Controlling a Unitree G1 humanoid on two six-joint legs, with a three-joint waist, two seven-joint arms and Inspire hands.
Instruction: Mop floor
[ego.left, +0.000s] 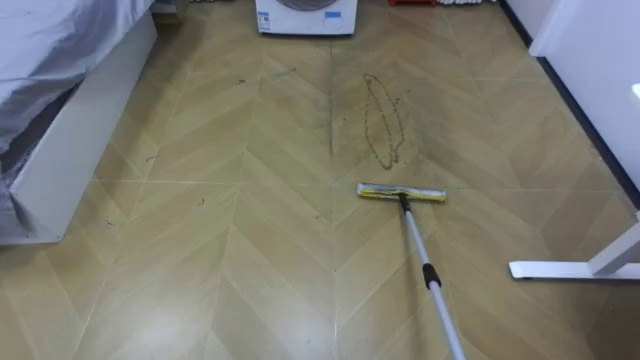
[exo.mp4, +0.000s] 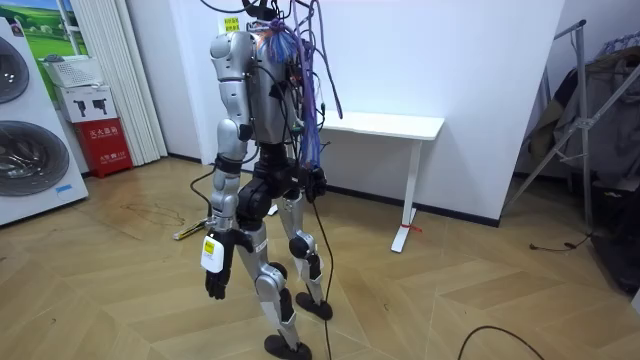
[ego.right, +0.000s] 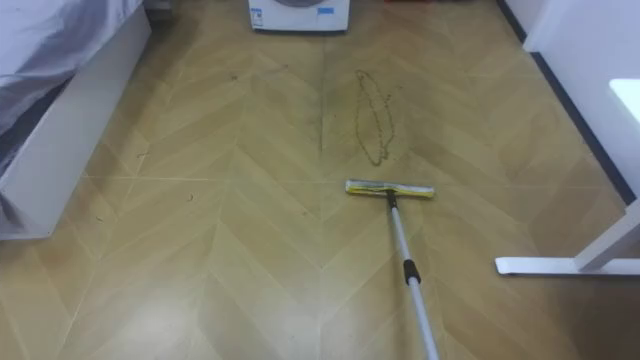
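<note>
mop (ego.left: 401, 192): head lies flat on the wooden floor (ego.left: 240, 260) right of centre frame in the eye views. its handle runs down to the lower right edge. what holds the upper end cannot be told. in the room view the yellow head shows low on the floor left of the robot's legs.

dirty mark (ego.left: 383, 120): a looped dark smear just above the mop head, apart from it.

left hand (exo.mp4: 218, 272): hangs at the robot's side in the room view, fingers slack and loosely spread, nothing in them.

right hand (exo.mp4: 315, 186): dark shape at the far hip; grip cannot be told.

surroundings: washing machine (ego.left: 305, 15) at the top edge, bed (ego.left: 60, 90) at the upper left, white desk (exo.mp4: 385, 125) beyond the robot, its foot (ego.left: 575, 268) at the lower right.
</note>
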